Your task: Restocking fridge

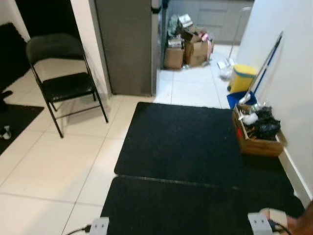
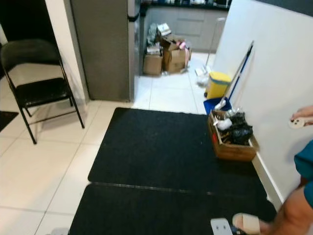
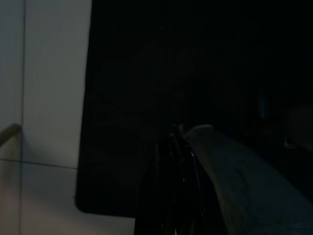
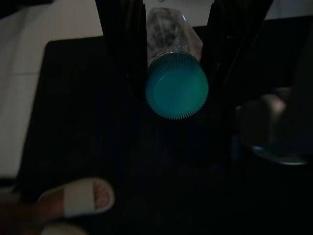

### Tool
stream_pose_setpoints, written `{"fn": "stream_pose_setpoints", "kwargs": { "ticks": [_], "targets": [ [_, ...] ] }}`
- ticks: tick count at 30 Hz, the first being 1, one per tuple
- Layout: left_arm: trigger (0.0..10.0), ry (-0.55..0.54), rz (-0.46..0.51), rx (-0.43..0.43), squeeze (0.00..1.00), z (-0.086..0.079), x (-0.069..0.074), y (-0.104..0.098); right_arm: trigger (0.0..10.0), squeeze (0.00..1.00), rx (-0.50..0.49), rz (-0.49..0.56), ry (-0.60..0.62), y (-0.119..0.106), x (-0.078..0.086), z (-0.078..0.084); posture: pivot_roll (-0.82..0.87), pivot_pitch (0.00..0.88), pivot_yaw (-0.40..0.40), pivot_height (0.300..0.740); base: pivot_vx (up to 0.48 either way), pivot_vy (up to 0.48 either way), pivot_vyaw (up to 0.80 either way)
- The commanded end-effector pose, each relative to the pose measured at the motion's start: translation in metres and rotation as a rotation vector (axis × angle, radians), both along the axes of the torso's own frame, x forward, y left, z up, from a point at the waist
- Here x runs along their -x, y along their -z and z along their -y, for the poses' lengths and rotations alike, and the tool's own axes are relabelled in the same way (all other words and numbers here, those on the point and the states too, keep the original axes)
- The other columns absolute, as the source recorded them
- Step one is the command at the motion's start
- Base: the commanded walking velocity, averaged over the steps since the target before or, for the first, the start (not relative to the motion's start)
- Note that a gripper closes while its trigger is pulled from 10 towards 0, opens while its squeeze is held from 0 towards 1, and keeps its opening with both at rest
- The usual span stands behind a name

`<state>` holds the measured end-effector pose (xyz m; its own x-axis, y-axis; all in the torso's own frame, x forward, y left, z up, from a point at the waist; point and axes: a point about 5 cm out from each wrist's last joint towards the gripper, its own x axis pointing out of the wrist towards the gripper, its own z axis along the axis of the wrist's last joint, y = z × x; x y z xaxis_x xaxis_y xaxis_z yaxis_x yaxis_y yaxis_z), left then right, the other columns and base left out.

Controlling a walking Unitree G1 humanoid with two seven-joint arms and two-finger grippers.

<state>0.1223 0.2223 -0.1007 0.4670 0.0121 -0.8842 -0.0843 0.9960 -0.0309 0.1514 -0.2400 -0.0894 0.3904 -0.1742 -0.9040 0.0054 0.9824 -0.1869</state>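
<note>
Standing on a pair of black mats, the robot looks down a hallway toward the kitchen, so it's most likely still in transit with its cargo. Going left to right: a folding chair sits on the white tile off to the left, well apart from everything else. Next comes the fridge, a tall grey slab at the far end of the mats, door side facing away into the kitchen, which is presumably where the robot has to end up. Past it there's a pile of cardboard boxes on the kitchen floor, then a yellow bucket with a mop leaning on the right wall, and a wooden crate of dark junk pushed against the baseboard. A person's sandaled foot is at the right edge of the near mat. The left gripper hangs low over the mat edge; that shot is so dark that nobody could tell if its fingers are apart or together. The right gripper is where the action is: its two black fingers are clamped on either side of a clear bottle with a teal cap, cap pointing up away from the mat. Holding it by the body like that keeps it secure for the walk.
</note>
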Motion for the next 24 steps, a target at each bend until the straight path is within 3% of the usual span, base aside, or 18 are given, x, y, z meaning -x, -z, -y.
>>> {"fn": "stream_pose_setpoints", "kwargs": {
  "ticks": [1, 10, 14, 24],
  "targets": [
    [10.0, -0.005, 0.021, 0.006, 0.0, 0.0009, -0.0058, -0.0018, 10.0, 0.0, 0.02, -0.016, -0.01, 0.0001, 0.0034, 0.0047, -0.02, 0.0, -0.009, 0.74, 0.0, 0.0, -0.78],
    [10.0, -0.009, 0.033, 0.02, 0.0, 0.0019, -0.0089, -0.0027, 10.0, 0.0, 0.026, -0.001, -0.02, -0.0007, 0.0003, 0.0029, -0.02, 0.0, -0.006, 0.74, 0.0, 0.0, -0.78],
    [10.0, 0.005, 0.033, 0.038, 0.0, 0.0036, -0.0097, -0.0028, 10.0, 0.0, 0.031, 0.004, -0.032, -0.001, -0.0012, 0.002, -0.02, 0.0, -0.002, 0.74, 0.0, 0.0, 0.0],
    [10.0, 0.018, 0.027, 0.039, 0.0, 0.0044, -0.0088, -0.0024, 10.0, 0.0, 0.031, 0.001, -0.04, -0.0004, -0.0011, -0.0001, -0.02, 0.0, 0.003, 0.74, 0.349, 0.0, 0.0]
  ]
}}
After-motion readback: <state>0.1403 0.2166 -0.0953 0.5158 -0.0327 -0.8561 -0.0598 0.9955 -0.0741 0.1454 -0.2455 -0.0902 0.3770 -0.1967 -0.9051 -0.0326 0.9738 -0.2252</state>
